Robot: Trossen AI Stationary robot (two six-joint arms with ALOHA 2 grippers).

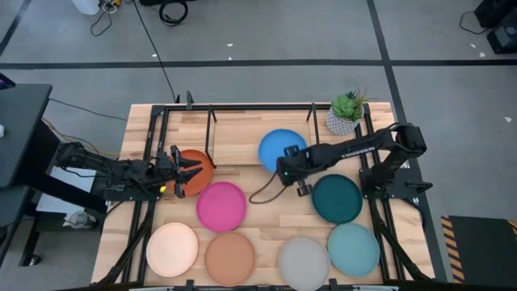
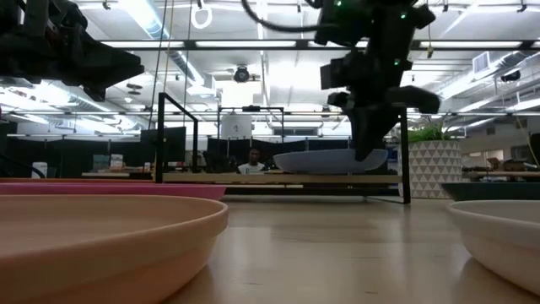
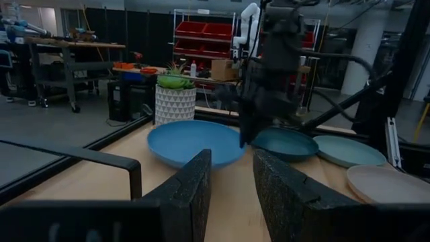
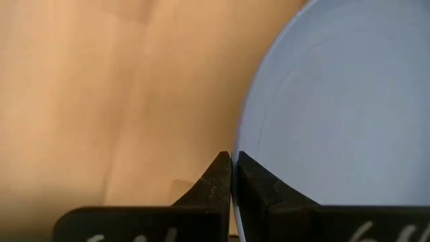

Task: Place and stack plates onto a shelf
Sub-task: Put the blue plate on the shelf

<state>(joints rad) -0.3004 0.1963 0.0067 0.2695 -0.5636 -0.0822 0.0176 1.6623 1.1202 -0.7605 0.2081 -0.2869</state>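
The blue plate point(image 1: 281, 145) sits over the light-wood shelf point(image 1: 234, 133) at the table's far side, tilted, with my right gripper point(image 1: 286, 168) shut on its rim. My left gripper point(image 1: 192, 170) is open and raised above the orange-red plate point(image 1: 199, 162) near the shelf's left end, touching nothing. Lying flat on the tabletop are the magenta point(image 1: 221, 205), dark teal point(image 1: 337, 199), cream-peach point(image 1: 171, 248), terracotta brown point(image 1: 229, 257), grey-beige point(image 1: 303, 260) and light teal point(image 1: 353, 249) plates. My right gripper pinches the blue plate's near rim point(image 4: 239, 144) between its two fingers, coming from above and pointing down point(image 2: 367, 150). The plate tilts, with the held side higher point(image 3: 195, 141). Whether its far side rests on the shelf board I cannot tell.
A potted plant in a white patterned pot point(image 1: 346, 113) stands at the shelf's right far corner. The shelf's black rod frame point(image 2: 173, 135) rises around the board. The six plates fill the table's near half. A person sits in the room beyond point(image 2: 251, 160).
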